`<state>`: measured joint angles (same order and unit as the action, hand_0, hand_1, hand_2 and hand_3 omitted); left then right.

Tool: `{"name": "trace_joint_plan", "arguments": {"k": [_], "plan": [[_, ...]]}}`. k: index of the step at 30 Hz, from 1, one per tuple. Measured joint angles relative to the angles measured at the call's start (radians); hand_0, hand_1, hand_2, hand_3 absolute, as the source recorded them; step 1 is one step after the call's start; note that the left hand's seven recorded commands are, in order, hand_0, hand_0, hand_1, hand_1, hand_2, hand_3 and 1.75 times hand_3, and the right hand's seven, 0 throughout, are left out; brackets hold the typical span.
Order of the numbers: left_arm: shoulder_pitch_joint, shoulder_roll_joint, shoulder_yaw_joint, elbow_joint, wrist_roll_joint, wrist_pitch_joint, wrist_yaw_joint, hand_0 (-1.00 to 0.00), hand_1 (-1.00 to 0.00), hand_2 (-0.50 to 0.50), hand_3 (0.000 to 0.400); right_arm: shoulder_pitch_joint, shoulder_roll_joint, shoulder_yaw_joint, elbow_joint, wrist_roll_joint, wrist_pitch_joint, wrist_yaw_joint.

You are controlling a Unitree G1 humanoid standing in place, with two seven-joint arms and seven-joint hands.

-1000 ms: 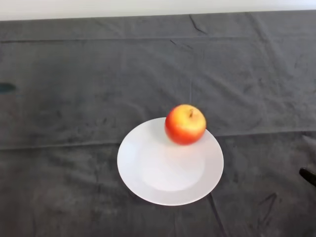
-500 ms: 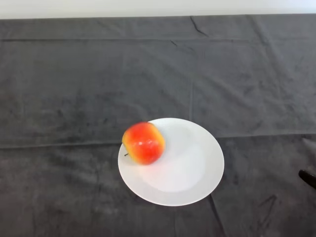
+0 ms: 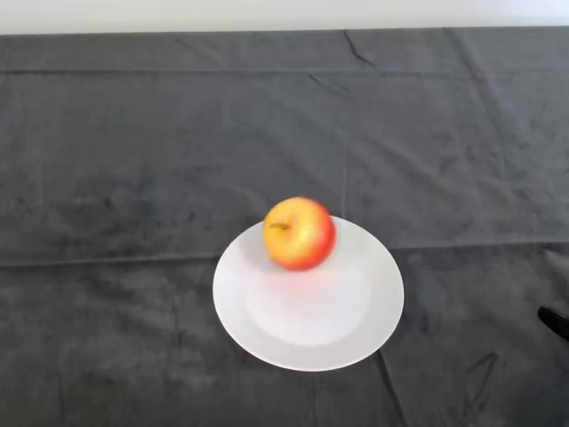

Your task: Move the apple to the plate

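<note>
A red and yellow apple (image 3: 299, 233) lies on the far rim of a round white plate (image 3: 308, 307) in the middle of the table. Its stem points to the left. The tip of a gripper shows at the right edge.
The table is covered by a dark grey cloth (image 3: 133, 160) with creases. The dark tip of a gripper shows at the right edge of the view.
The apple has rolled on the plate: from the far right rim to the left rim, and now to the far middle rim. The plate has stayed in place.
</note>
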<state>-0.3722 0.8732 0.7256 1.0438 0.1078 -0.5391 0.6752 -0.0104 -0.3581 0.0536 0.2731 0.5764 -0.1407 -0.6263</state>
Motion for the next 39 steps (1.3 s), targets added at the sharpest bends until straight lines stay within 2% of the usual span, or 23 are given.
{"name": "trace_joint_plan", "arguments": {"k": [11,20,23,39], "plan": [[-0.043,0.009,0.003,0.061,-0.05,0.017,0.002,0.0,0.0,0.0,0.0,0.0,0.0,0.0016,0.0,0.0003,0.0,-0.0017],[-0.044,0.009,0.0,0.064,-0.071,0.02,0.001,0.0,0.0,0.0,0.0,0.0,0.0,0.0035,0.0,0.0018,-0.002,-0.0011],[-0.045,0.009,-0.002,0.068,-0.082,0.02,0.0,0.0,0.0,0.0,0.0,0.0,0.0,0.0035,0.0,0.0093,-0.002,-0.0011],[-0.049,0.009,-0.015,0.078,-0.103,0.019,-0.02,0.0,0.0,0.0,0.0,0.0,-0.001,0.0039,0.0,0.0096,-0.002,-0.0012]]}}
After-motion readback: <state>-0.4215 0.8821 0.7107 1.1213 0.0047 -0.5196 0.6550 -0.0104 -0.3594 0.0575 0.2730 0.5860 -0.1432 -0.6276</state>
